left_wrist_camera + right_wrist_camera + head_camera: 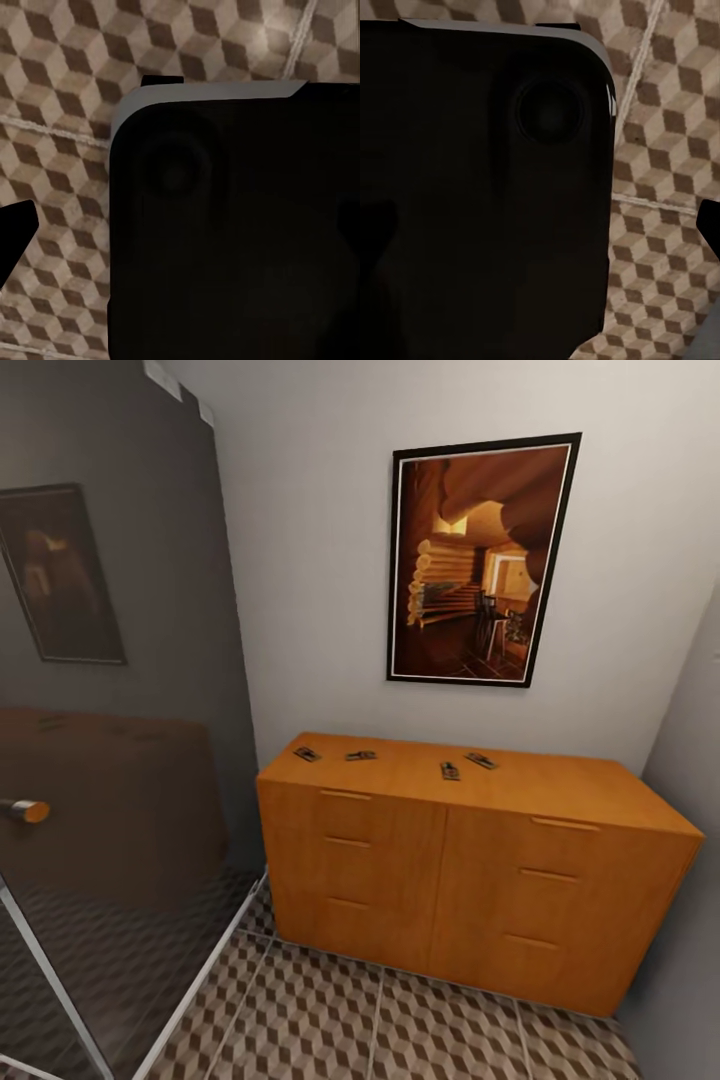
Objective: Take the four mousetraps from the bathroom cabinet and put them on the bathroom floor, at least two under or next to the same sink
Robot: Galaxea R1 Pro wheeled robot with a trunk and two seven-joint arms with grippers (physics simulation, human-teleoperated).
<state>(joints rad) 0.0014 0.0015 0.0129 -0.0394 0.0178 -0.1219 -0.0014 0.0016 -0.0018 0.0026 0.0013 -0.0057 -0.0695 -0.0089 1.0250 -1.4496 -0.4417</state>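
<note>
A low, wide orange-brown wooden cabinet (470, 870) with drawer fronts and slim bar handles stands against a pale wall, and four tiny flat tan wooden mousetraps with dark wire lie on its top near the back edge: one (307, 754) at the cabinet's far left corner, a second (361, 756) just beside it toward the middle, and a third (450, 770) and fourth (481, 761) close together right of the cabinet's centre, the four spread in a loose row and none touching another. Above the cabinet hangs a black-framed picture (480, 560) of a log-walled interior in brown and amber tones. Left of the cabinet a dark glass panel (120, 760) reflects the cabinet and the picture. In front of the cabinet lies the bathroom floor (330, 1020) of large square tiles printed with a brown, beige and white cube pattern and pale grout lines. Both wrist views look down on the same tiles past a large black rounded body; whether the left or the right gripper's jaws are released or clenched cannot be told from these pictures
</note>
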